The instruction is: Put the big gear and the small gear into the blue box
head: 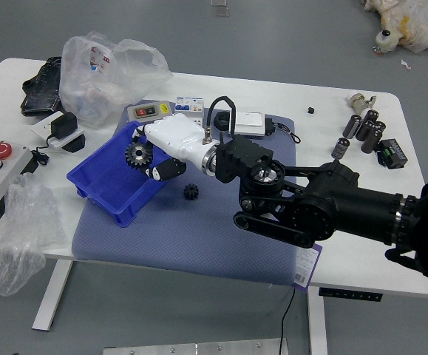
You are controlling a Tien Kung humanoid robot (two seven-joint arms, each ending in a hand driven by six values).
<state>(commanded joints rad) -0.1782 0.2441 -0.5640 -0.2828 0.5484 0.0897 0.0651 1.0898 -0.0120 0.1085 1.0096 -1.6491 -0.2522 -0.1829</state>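
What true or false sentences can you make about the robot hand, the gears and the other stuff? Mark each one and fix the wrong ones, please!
1. The robot's right hand is holding the big gear. True.
2. The big gear is over the blue box. True.
3. The small gear is inside the blue box. False: it is on the blue mat, outside the box.
4. The red button is on the table's right side. False: it is on the left.
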